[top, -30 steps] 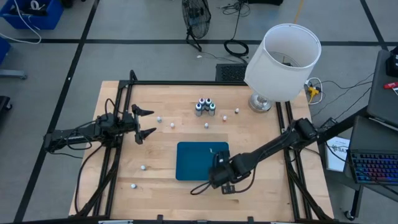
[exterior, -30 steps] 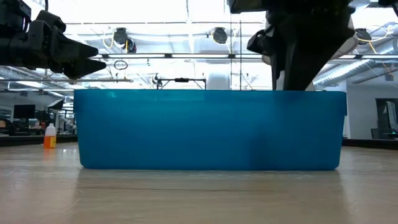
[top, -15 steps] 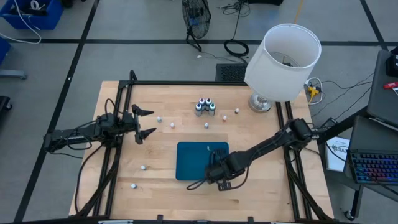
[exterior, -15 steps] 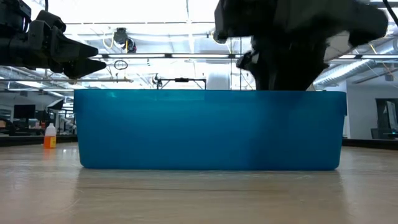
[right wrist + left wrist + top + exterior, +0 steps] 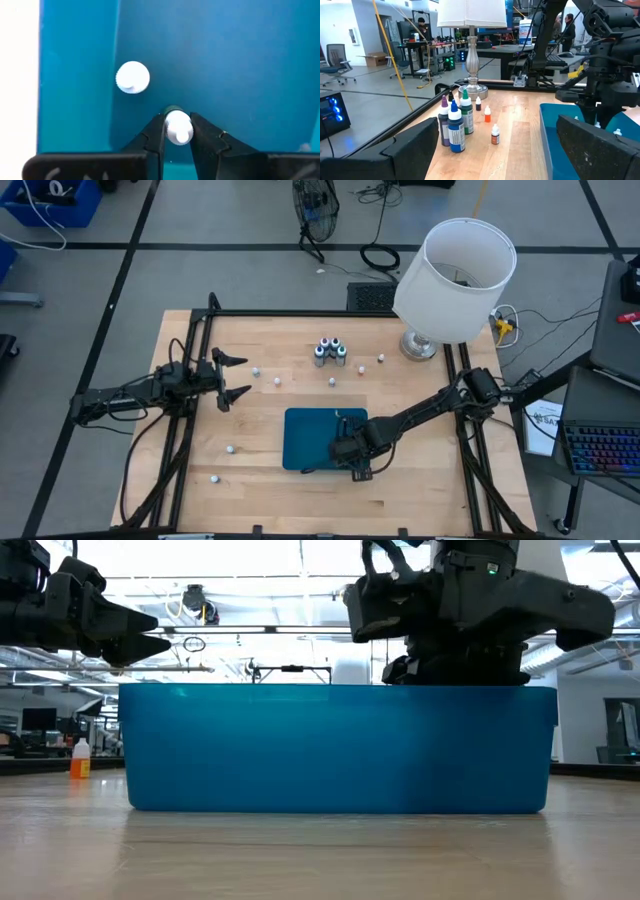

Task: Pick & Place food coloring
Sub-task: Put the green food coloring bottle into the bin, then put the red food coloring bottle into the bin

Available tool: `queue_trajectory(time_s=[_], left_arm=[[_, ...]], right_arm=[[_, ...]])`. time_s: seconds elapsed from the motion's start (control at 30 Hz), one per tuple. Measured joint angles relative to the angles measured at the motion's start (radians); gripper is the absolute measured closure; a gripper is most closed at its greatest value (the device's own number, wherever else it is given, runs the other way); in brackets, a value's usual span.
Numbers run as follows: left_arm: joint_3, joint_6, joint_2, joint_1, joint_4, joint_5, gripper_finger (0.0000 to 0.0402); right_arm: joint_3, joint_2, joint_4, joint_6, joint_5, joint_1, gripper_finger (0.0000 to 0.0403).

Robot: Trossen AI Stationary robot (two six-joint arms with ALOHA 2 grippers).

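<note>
A teal tray (image 5: pixel 305 428) lies at the table's near middle. My right gripper (image 5: pixel 346 450) points down into the tray's near right part, shut on a tiny white-capped food coloring bottle (image 5: pixel 178 128). A second white-capped bottle (image 5: pixel 132 77) stands on the tray floor beside it. In the low view the tray wall (image 5: pixel 330 750) hides the right fingers. A cluster of larger food coloring bottles (image 5: pixel 330 352) stands on the table near the far edge. My left gripper (image 5: pixel 232 377) hovers open over the table's left side, away from everything. My right gripper pinches the tiny bottle at its white cap (image 5: pixel 179 124) between the two fingers (image 5: pixel 156 135), coming from above and pointing down. The bottle stays upright with its body below the cap. I cannot tell whether its base touches the tray floor.
Several tiny loose bottles are scattered on the wood: some near the cluster (image 5: pixel 332 381), two near the left front (image 5: pixel 230 449). A lamp with a white shade (image 5: pixel 455 280) stands at the far right corner. Bare wood lies between the tray and the left arm.
My right gripper was already over the tray's near right part and has come down inside it, staying shut. The left arm has kept still.
</note>
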Motion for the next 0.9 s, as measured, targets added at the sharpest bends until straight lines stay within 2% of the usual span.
queue_trajectory(time_s=[0.1, 0.3, 0.4, 0.53, 0.77, 0.9], left_arm=[[0.000, 0.000, 0.000, 0.000, 0.000, 0.000, 0.0002], [0.000, 0.000, 0.000, 0.000, 0.000, 0.000, 0.0002], [0.000, 0.000, 0.000, 0.000, 0.000, 0.000, 0.0002], [0.000, 0.000, 0.000, 0.000, 0.000, 0.000, 0.0002], [0.000, 0.000, 0.000, 0.000, 0.000, 0.000, 0.0002], [0.000, 0.000, 0.000, 0.000, 0.000, 0.000, 0.0002]], right_arm=[[0.000, 0.000, 0.002, 0.003, -0.019, 0.000, 0.0346], [-0.002, 0.001, 0.010, 0.037, -0.023, 0.000, 0.0258], [-0.002, -0.009, 0.010, 0.057, -0.022, 0.001, 0.0235], [-0.002, -0.057, 0.011, 0.088, -0.022, 0.000, 0.0230], [-0.002, -0.207, -0.007, 0.083, -0.014, -0.010, 0.0244], [-0.002, -0.322, -0.050, 0.078, 0.077, -0.032, 0.0245]])
